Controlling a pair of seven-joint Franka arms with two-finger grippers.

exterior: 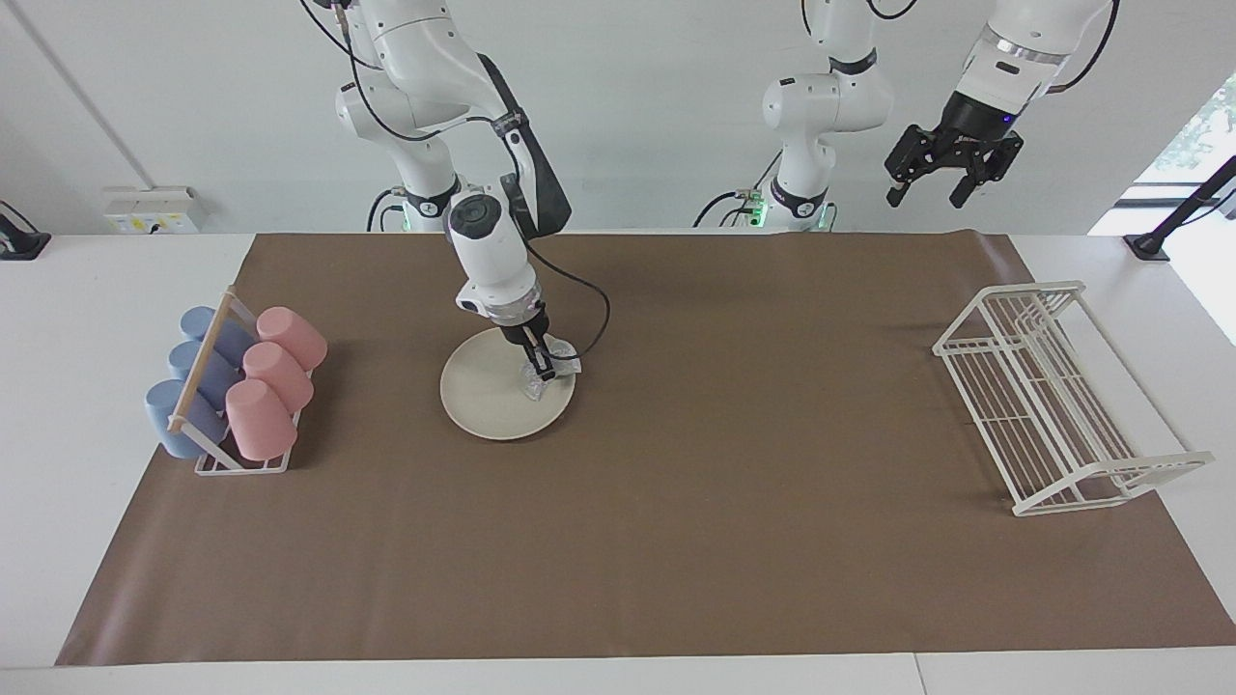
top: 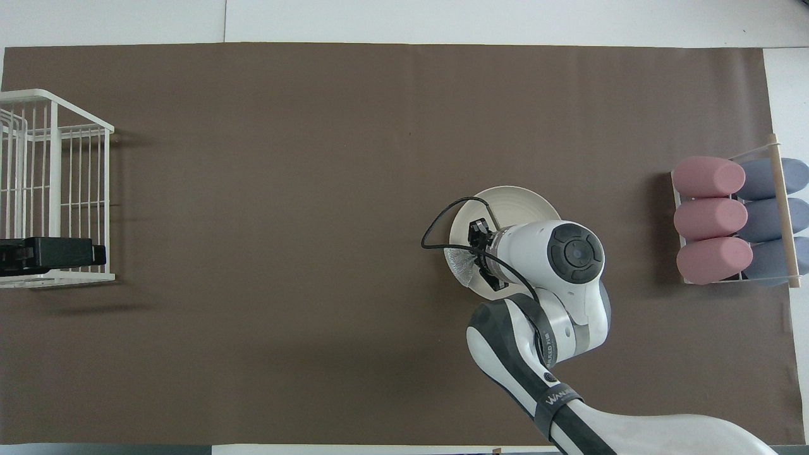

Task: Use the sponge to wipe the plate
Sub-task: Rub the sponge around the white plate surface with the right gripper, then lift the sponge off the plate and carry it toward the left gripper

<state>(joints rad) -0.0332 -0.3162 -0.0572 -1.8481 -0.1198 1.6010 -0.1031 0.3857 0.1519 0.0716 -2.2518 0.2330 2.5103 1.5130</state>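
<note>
The cream-white plate lies on the brown mat toward the right arm's end; the overhead view shows its farther part past the arm. My right gripper is shut on the silvery sponge and presses it onto the plate near the rim toward the left arm's end. In the overhead view the sponge sticks out just past the right gripper. My left gripper waits open and empty, raised high at the left arm's end; it also shows in the overhead view.
A small rack of pink and blue cups stands at the right arm's end of the mat, also in the overhead view. A white wire rack stands at the left arm's end.
</note>
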